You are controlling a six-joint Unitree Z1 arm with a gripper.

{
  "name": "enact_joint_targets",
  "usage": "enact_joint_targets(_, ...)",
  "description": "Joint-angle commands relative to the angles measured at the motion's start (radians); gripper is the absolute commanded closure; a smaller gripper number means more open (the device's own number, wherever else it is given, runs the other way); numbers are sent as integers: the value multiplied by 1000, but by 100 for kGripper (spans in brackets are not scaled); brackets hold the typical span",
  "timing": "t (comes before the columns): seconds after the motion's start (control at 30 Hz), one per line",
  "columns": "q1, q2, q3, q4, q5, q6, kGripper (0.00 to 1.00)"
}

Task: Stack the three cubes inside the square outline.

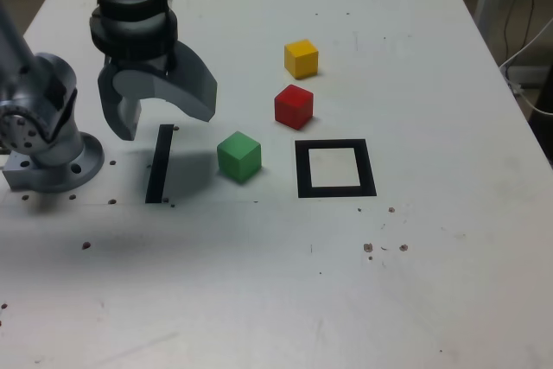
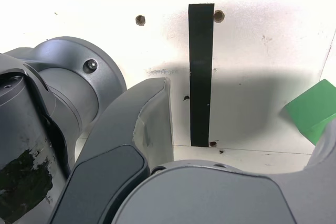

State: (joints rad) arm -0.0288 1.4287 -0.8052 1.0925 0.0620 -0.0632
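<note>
1. Nearest me, my gripper (image 1: 160,114) hangs released and empty over the black tape strip (image 1: 160,164).
2. Green cube (image 1: 238,155), red cube (image 1: 294,105) and yellow cube (image 1: 301,58) sit mid-table (image 1: 449,300), outside the square outline (image 1: 335,168).
3. Nothing is stacked; I judge the next move calls for reaching the green cube.

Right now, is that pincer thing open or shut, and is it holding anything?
Pincer: open wide and empty, hanging above the black tape strip; the green cube sits beside it, untouched.
</note>
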Motion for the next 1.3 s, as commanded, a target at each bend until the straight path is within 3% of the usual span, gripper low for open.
enact_joint_targets(0.0,3,-6,-1,4,2,-1,1)
enact_joint_targets(0.4,3,3,-4,11,8,-1,1)
enact_joint_targets(0.63,3,42,-130,62,48,32,1)
enact_joint_targets(0.87,12,141,-338,134,111,183,2)
enact_joint_targets(1.27,123,321,-495,102,204,514,6)
